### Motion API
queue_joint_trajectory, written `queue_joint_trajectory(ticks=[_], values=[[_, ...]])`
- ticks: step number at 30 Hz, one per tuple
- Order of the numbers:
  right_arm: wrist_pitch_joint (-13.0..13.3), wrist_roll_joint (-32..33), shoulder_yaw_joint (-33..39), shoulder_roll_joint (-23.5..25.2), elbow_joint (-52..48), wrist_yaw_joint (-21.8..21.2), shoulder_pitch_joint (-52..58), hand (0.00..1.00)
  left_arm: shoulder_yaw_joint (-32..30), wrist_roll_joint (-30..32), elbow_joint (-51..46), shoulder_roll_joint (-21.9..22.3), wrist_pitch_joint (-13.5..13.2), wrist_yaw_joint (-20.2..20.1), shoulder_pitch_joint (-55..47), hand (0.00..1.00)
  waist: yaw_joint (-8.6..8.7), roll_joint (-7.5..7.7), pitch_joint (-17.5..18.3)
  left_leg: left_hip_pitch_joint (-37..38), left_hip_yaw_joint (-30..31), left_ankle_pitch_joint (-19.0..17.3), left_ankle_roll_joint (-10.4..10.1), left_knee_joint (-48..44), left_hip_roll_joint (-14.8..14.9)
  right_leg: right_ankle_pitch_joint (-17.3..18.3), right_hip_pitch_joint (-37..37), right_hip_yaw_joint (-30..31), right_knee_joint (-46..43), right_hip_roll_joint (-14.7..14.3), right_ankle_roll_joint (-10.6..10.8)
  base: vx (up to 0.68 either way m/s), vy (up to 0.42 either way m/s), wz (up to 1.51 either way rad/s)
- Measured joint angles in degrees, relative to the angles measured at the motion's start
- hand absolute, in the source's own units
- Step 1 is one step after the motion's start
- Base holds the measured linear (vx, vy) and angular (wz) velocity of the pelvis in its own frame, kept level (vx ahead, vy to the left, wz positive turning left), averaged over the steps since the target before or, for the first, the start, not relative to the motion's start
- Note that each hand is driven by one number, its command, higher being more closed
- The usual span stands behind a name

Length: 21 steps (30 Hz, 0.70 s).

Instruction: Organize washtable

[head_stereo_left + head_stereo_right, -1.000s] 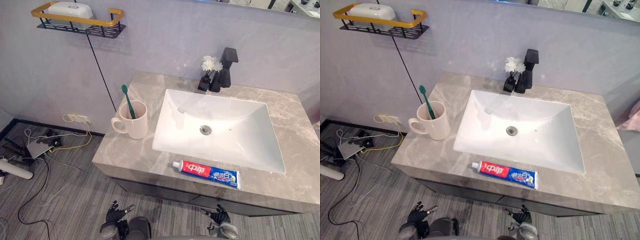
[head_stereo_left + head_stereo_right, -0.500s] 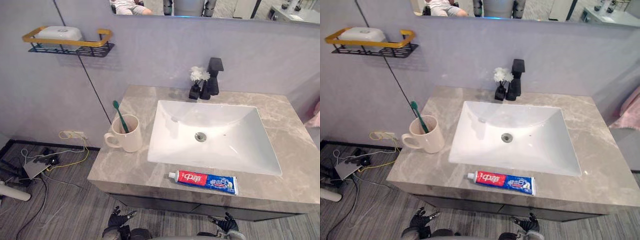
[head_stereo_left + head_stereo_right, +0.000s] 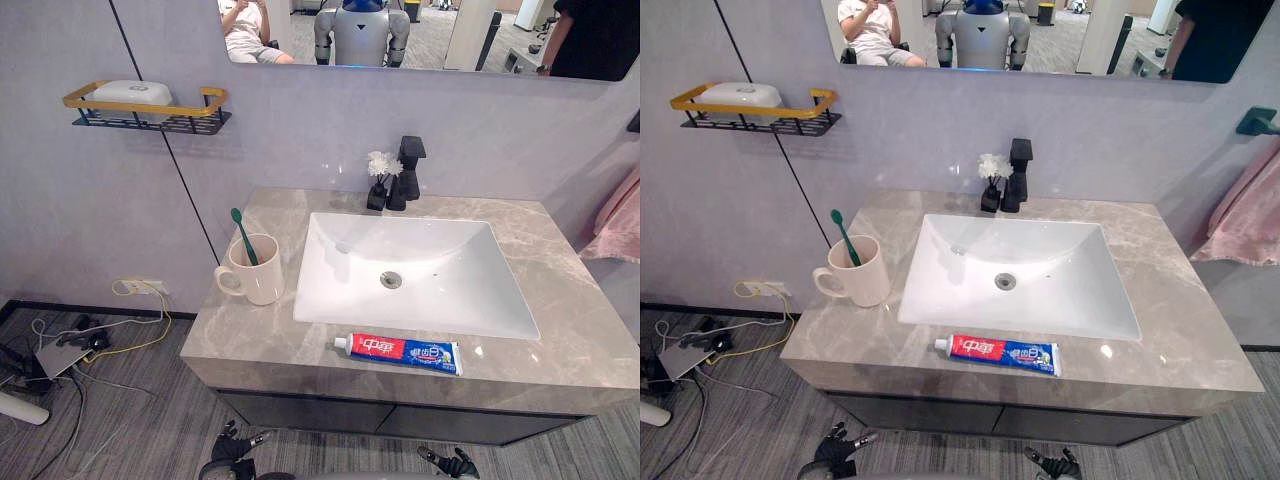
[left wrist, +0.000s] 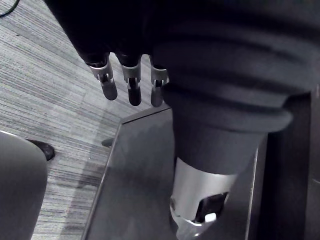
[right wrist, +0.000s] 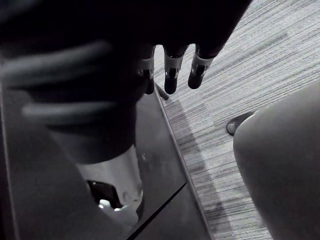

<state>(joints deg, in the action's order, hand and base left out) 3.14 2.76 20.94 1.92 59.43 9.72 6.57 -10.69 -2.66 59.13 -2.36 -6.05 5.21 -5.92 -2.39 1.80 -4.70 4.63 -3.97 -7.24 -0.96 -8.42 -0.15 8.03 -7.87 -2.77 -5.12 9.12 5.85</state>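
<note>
A red, white and blue toothpaste tube (image 3: 397,351) lies flat on the grey marble washtable (image 3: 575,320), along its front edge below the white sink (image 3: 420,300). At the table's left stands a cream mug (image 3: 257,275) with a green toothbrush (image 3: 243,235) upright in it. My left hand (image 3: 232,445) hangs low in front of the cabinet, open and holding nothing, its fingers (image 4: 131,87) relaxed over the floor. Low at the right is my right hand (image 3: 452,463), likewise open, fingers (image 5: 171,75) loose, well below the tabletop.
A black faucet (image 3: 408,165) and a small black vase of white flowers (image 3: 378,178) stand behind the sink. A wall shelf (image 3: 145,110) with a white soap dish hangs at upper left. Cables (image 3: 70,335) lie on the floor at left. A pink towel (image 3: 1250,215) hangs at right.
The whole picture has shifted as the camera tilted up, bringing the mirror into view. Nothing on the washtable has moved, and both hands still hang low.
</note>
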Motion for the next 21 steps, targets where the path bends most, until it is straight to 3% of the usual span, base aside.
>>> queue_joint_trajectory(ticks=[21], values=[[0.0,4.5,1.3,-1.7,2.6,-1.0,-0.4,0.00,3.3,-5.8,1.1,-2.2,-0.1,-1.3,0.3,0.00,0.12,0.05,-0.6,0.6,3.1,1.2,-0.4,2.6,-0.5,-1.5,-3.3,-4.1,4.5,0.0,0.3,0.01,-0.010,0.08]])
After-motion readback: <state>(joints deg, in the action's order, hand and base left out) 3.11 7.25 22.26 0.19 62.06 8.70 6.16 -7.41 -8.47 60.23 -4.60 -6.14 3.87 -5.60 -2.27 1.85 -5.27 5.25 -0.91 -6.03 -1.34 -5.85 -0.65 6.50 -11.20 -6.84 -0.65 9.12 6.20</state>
